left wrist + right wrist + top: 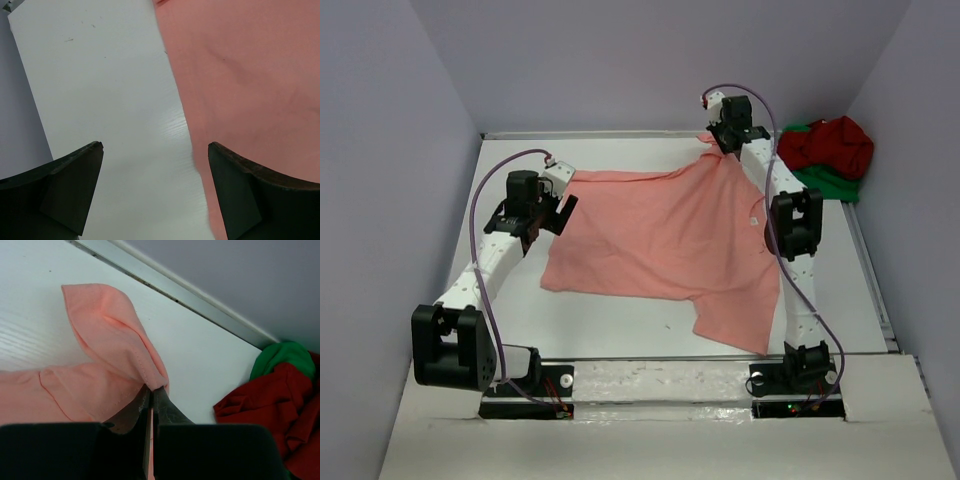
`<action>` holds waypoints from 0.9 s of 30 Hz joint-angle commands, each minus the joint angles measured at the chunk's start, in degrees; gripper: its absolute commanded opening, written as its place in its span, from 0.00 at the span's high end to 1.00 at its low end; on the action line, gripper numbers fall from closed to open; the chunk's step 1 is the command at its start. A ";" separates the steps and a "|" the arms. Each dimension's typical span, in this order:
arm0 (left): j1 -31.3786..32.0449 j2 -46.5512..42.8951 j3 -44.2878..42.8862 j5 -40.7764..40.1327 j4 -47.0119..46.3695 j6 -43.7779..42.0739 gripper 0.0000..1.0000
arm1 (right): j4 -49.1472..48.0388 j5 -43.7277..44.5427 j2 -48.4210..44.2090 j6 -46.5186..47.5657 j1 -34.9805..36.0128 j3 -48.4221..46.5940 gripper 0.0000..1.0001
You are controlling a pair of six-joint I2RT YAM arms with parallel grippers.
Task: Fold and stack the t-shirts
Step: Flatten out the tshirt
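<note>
Left arm (485, 265) is seen reached forward along the left side, elbow low, wrist turned inward. Left gripper (155, 146) is poised well above the table, jaws spread wide, nothing between them. Right arm (798, 270) is extended far forward, nearly straight. Right gripper (151, 390) is clamped tight on a fold of the salmon-pink t-shirt (110, 330).

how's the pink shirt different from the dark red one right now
The salmon-pink shirt lies spread out in the middle; the dark red shirt is bunched in the far right corner. The pink one is pinched by the right pincer; the red one is ungripped, heaped with the green shirt. Neither is folded.
</note>
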State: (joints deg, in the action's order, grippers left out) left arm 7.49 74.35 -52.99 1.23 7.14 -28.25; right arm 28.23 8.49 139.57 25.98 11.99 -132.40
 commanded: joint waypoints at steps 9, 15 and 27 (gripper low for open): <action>-0.72 -1.48 0.79 0.26 -0.90 -0.31 0.01 | -8.36 6.54 5.72 5.48 3.74 -3.31 0.40; -0.81 -1.66 1.05 1.14 -0.98 -0.40 0.01 | -8.45 8.30 2.39 6.45 4.27 -3.14 0.00; -0.63 0.88 -4.21 7.97 1.30 -3.21 0.01 | -7.84 11.11 -27.39 6.63 4.80 22.51 0.00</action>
State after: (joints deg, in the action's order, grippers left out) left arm 7.01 74.59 -53.19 3.79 7.86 -29.58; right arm 22.87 17.87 124.90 32.80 16.91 -116.64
